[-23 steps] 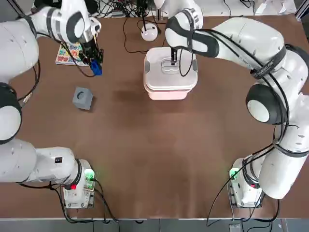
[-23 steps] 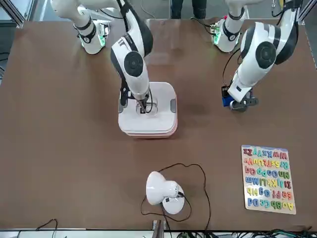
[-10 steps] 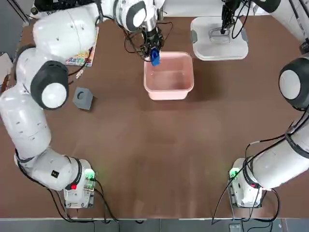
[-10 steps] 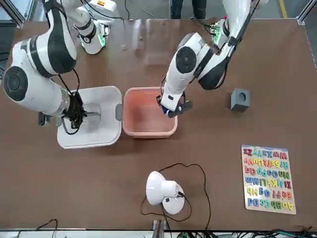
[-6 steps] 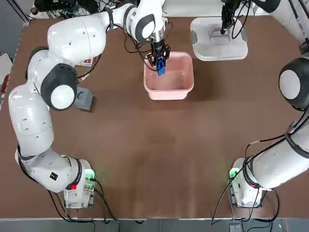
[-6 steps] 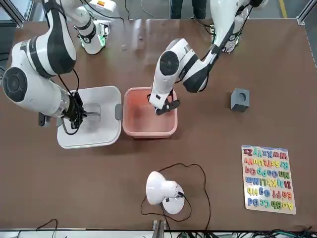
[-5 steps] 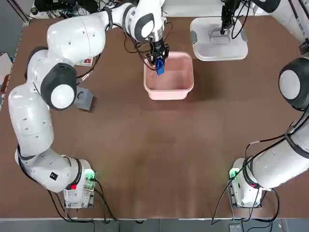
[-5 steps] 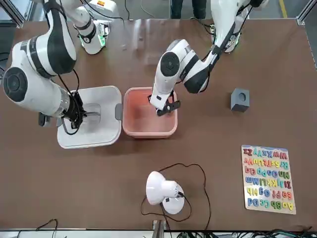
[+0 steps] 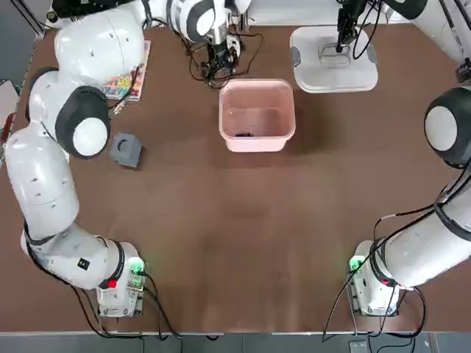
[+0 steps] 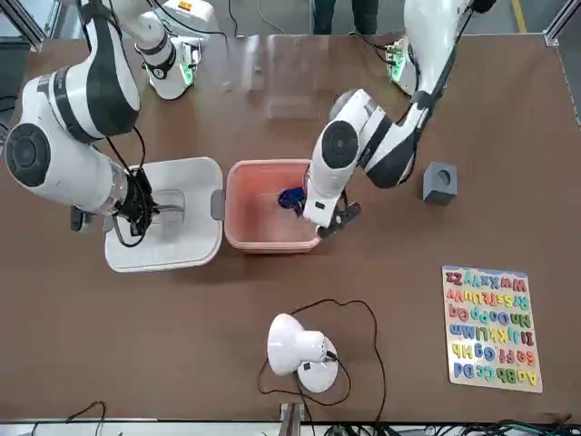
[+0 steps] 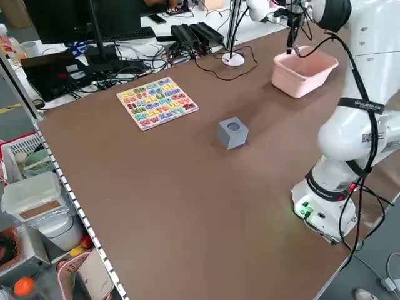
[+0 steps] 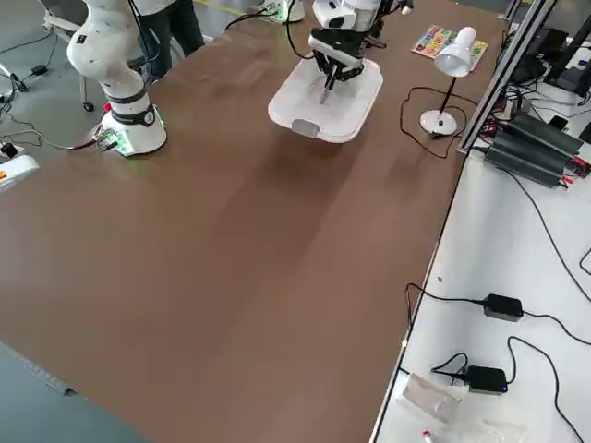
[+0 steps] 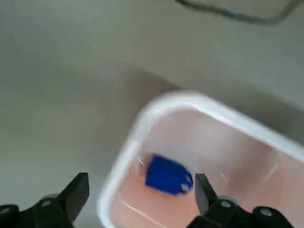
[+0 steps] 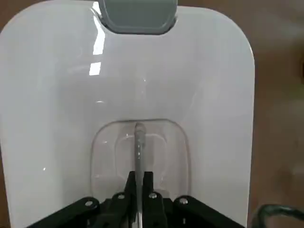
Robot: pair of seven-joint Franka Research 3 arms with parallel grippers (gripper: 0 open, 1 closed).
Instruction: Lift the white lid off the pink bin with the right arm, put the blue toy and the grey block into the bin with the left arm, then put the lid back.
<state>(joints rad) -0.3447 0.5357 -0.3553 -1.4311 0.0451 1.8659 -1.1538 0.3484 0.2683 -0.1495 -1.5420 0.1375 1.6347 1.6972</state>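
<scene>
The pale pink translucent plastic bin [image 9: 257, 115] stands uncovered, its mouth free from above, with only the small bright blue plastic toy [image 10: 291, 198] lying on its floor. The left claw [image 10: 333, 221], fingers spread, hangs just outside the bin's wall. The small grey cube with a round hole [image 9: 126, 149] sits alone on bare tabletop [image 9: 243, 235] towards the left edge, approachable from every side.

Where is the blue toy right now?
The blue toy lies inside the pink bin, by its wall nearest the open left hand, as the front view shows.
</scene>
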